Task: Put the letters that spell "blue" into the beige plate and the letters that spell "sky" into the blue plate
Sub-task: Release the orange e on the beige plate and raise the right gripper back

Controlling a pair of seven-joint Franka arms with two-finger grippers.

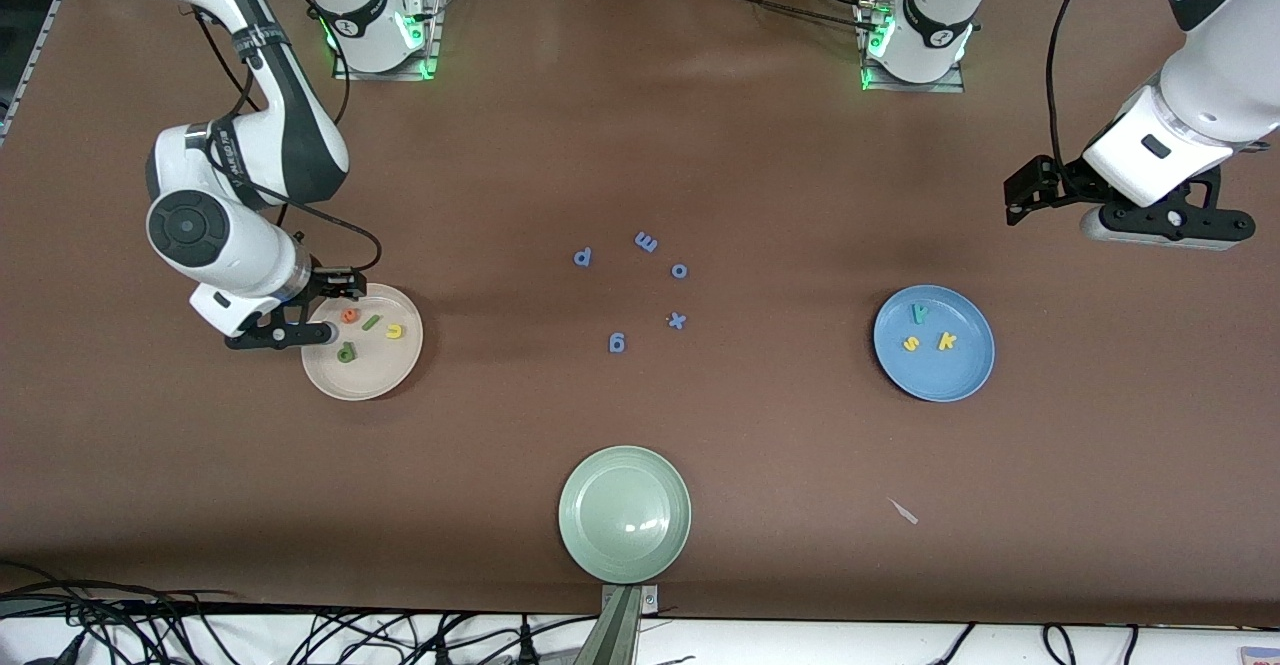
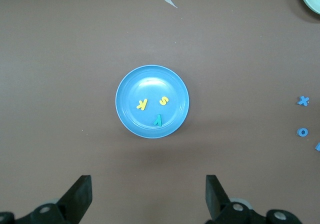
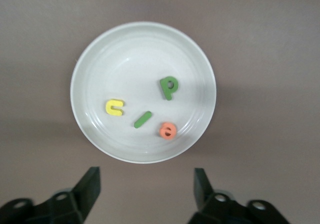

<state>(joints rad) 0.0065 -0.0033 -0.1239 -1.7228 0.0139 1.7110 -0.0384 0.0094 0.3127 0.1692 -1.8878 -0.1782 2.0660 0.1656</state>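
Observation:
The beige plate (image 1: 370, 375) holds the orange e (image 1: 349, 315), light green l (image 1: 371, 322), yellow u (image 1: 394, 331) and dark green p (image 1: 346, 352). My right gripper (image 3: 146, 186) hangs open and empty over the table just beside that plate's rim (image 3: 130, 54), on the side toward the right arm's end. The blue plate (image 1: 950, 375) holds the teal y (image 1: 919, 312), yellow s (image 1: 911, 343) and yellow k (image 1: 946, 341). My left gripper (image 2: 148, 194) is open and empty, high over bare table beside the blue plate (image 2: 150, 81), toward the left arm's end.
Blue letters p (image 1: 583, 257), m (image 1: 646, 241), o (image 1: 679, 270), x (image 1: 677, 320) and g (image 1: 616, 342) lie mid-table between the two plates. A pale green plate (image 1: 624, 513) sits near the front edge. A small pale scrap (image 1: 903, 511) lies nearer the camera than the blue plate.

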